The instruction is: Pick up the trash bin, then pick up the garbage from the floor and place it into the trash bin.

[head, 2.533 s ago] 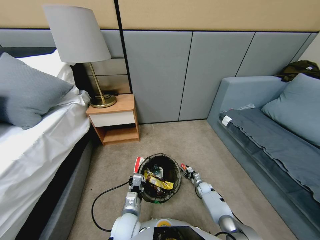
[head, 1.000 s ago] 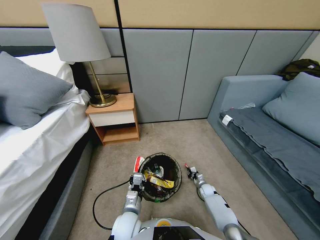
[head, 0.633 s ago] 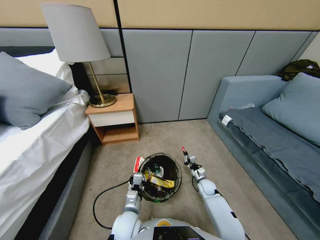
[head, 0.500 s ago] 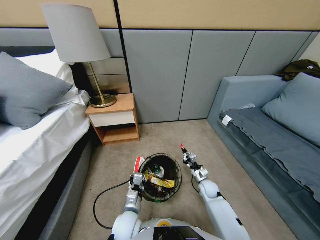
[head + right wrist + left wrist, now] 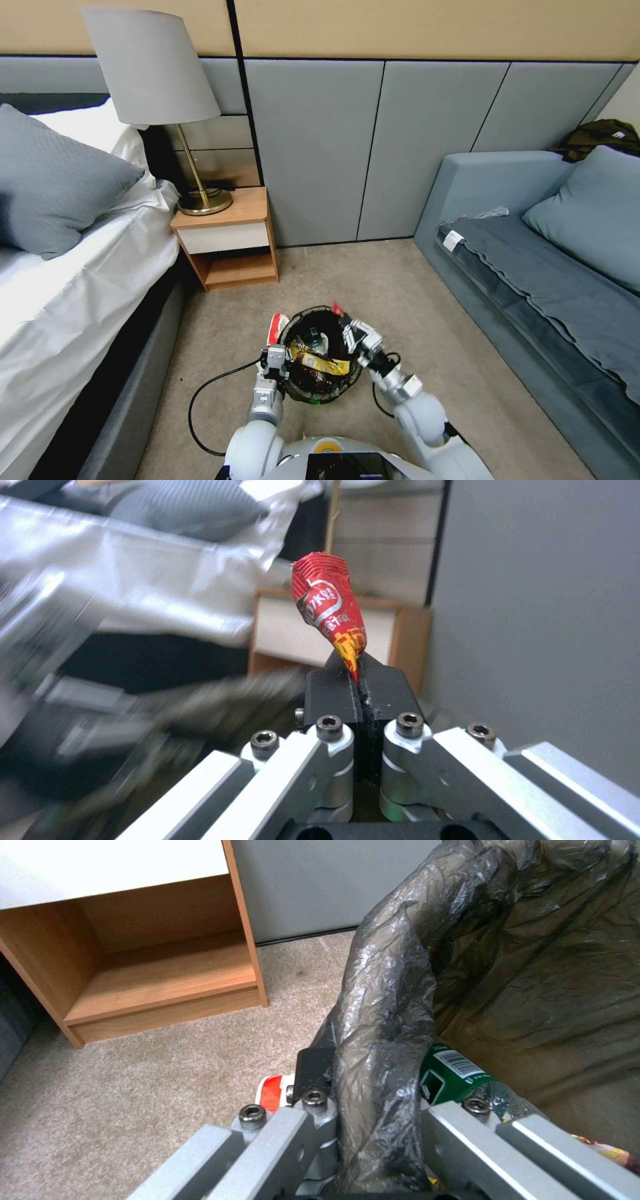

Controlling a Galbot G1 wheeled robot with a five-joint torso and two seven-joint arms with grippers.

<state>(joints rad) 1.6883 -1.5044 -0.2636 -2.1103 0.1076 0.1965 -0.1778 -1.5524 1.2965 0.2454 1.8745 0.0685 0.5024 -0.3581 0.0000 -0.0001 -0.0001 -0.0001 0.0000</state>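
Right tool (image 5: pixel 358 680) pressed together, pinching a red snack wrapper (image 5: pixel 330 610) by its tip, wrapper sticking up past the fingertips; in the head view this tool (image 5: pixel 348 329) sits over the far-right rim of the trash bin (image 5: pixel 353 360). Left tool (image 5: pixel 373 1110) clamps the bin's bagged rim (image 5: pixel 387 1005), a green bottle (image 5: pixel 453 1075) just inside. Yellow wrapper (image 5: pixel 320 363) lies in the bin. Nightstand (image 5: pixel 227 237) beyond.
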